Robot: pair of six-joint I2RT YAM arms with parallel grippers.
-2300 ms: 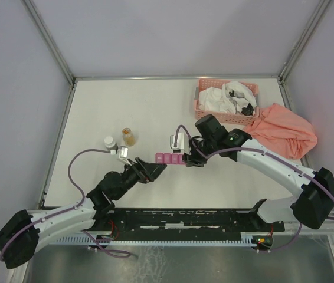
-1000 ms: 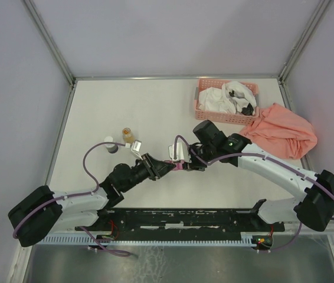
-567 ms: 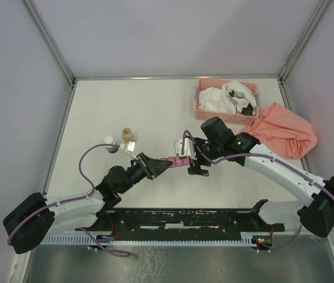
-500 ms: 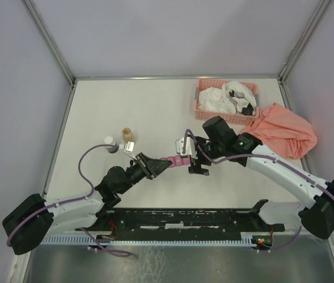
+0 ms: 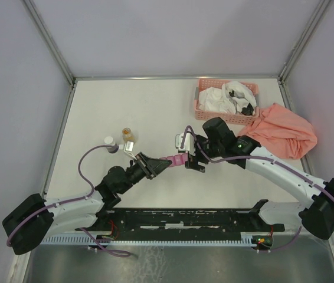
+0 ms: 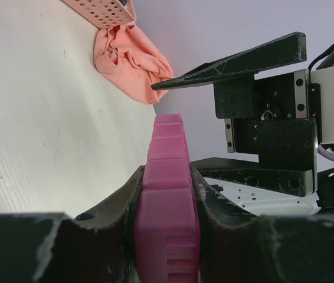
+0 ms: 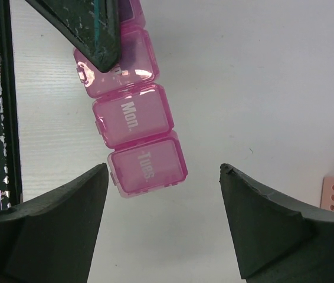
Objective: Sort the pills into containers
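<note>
A pale surface (image 5: 125, 106) carries everything, with two white and black arms reaching in from its near edge. The left arm (image 5: 78, 203) lies low and stretched out, angling up and to the right. The right arm (image 5: 273, 168) arches in from the far right and bends back toward the middle, so both wrists meet near the centre.

A crumpled salmon cloth (image 5: 285, 132) lies at the right. Beside it at the back stands an orange lattice basket (image 5: 199, 109) holding white items.

The left gripper (image 6: 167, 177) is clamped on the near end of the magenta pill organizer strip (image 7: 134, 124), one finger on each long side. The strip seems lifted off the surface. Its long axis points straight out of that gripper toward the right arm. Its free end shows lids marked "Mon." and "Tues.", both closed.

The right gripper (image 7: 164, 218) is spread wide and holds nothing. The "Tues." end sits just ahead of its gap, slightly toward one finger and touching neither. The right arm is therefore the one placed to close on or work that free end.

A small amber bottle (image 5: 127, 132) and a white-capped bottle (image 5: 109, 142) stand behind the left wrist. No loose pills are visible.
</note>
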